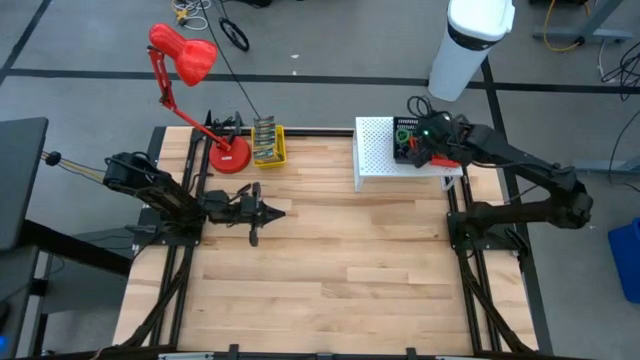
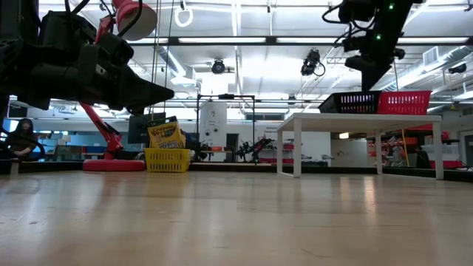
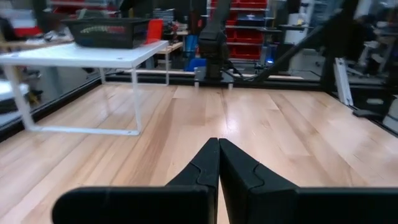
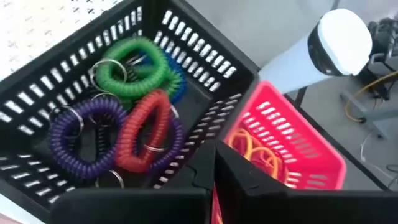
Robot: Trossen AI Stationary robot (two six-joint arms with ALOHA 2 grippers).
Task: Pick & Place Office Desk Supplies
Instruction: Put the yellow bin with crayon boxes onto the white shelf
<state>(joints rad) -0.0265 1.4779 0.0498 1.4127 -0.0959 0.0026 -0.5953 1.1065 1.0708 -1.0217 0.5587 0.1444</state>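
The right pincer [image 4: 214,180] hangs over the riser [image 1: 375,150] at the desk's far right corner, its fingers pressed together on nothing that shows, just above the wall shared by the black basket [image 4: 205,62] and the red basket [image 4: 317,149]. The left pincer [image 3: 218,165] is likewise shut and empty, waiting above the desk's left side.

In the black basket lie coil loops: a green one [image 4: 134,68] with a blue one under it, two purple ones [image 4: 78,143] and a red one [image 4: 146,134], each with a metal ring. The red basket holds orange rubber bands [image 4: 258,152]. The crayon boxes [image 2: 165,135] stand in a yellow basket [image 1: 268,145] at the far edge beside the lamp [image 1: 190,70].

The coils look light, springy and likely to stretch or snag on one another; I would pinch one across its plastic coil, not its ring. The bands are thin and limp, so several may come up together. The boxes are stiff and best gripped across their narrow faces
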